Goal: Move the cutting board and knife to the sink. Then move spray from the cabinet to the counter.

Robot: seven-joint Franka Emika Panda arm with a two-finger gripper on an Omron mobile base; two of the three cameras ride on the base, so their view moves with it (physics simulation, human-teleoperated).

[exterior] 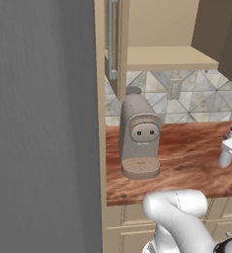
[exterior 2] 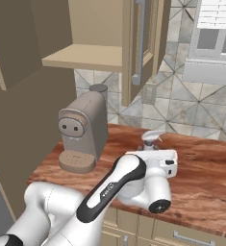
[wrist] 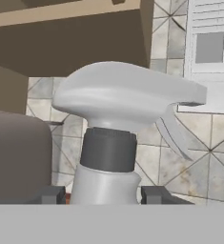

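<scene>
Over the counter (exterior 2: 201, 178), gripper (wrist: 104, 195) clamps the spray (wrist: 113, 143) body, a fingertip on either side, bottle upright. Coffee machine (exterior 2: 83, 132) sits left; open cabinet (exterior 2: 85, 55) shelf is above, farther back.

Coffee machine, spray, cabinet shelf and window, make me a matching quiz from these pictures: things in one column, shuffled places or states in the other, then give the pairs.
Things:
1. coffee machine
2. spray
3. shelf
4. window

Places or states:
A. high on the wall, nothing on it
B. between the fingers, just above the counter
C. on the tiled wall, right of the cabinet door
D. standing on the counter under the cabinet

Pairs: 1-D, 2-B, 3-A, 4-C
</scene>
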